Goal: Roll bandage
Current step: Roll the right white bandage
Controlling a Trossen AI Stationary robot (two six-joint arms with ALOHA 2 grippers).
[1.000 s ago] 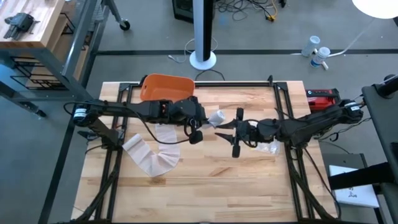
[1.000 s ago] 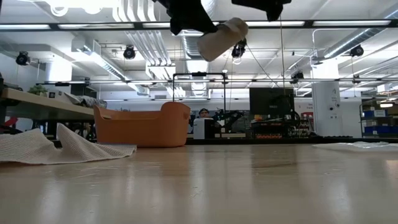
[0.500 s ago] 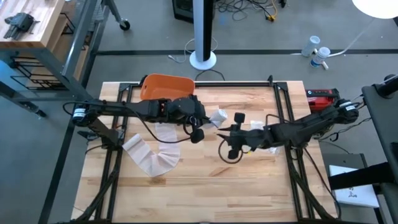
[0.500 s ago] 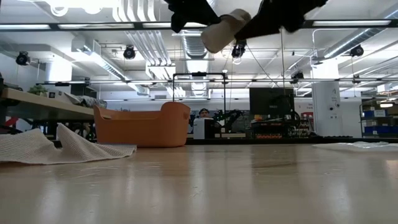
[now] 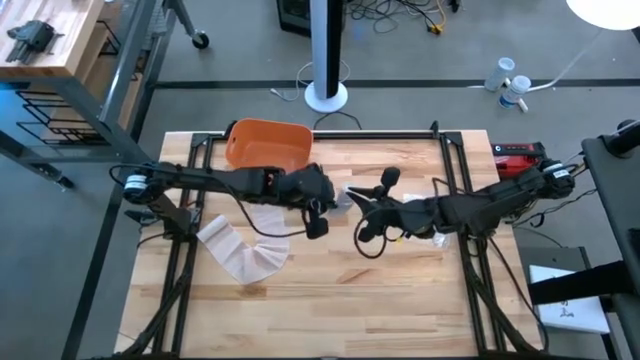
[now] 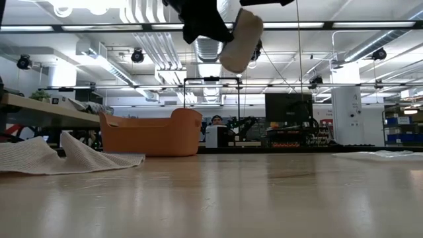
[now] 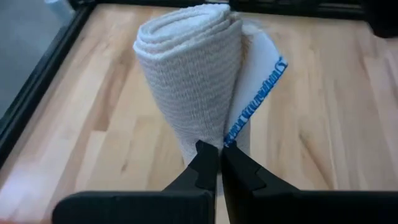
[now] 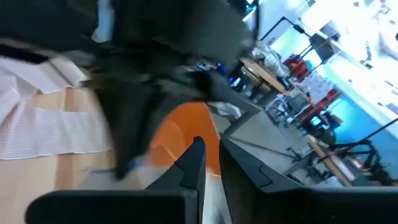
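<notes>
A grey concrete floor (image 5: 420,60) is seen around the wooden table (image 5: 330,290). A white pole on a round base (image 5: 326,96) stands beyond the far edge. Long ceiling lights (image 6: 370,26) are lit above workbenches (image 6: 39,112).

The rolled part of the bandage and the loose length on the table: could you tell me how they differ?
The rolled part is wound tight and held up off the table in the left gripper; the loose length lies rumpled and slack on the table, ungripped. The roll shows blue print along one edge; the loose length shows none. Both are the same pale woven cloth.
</notes>
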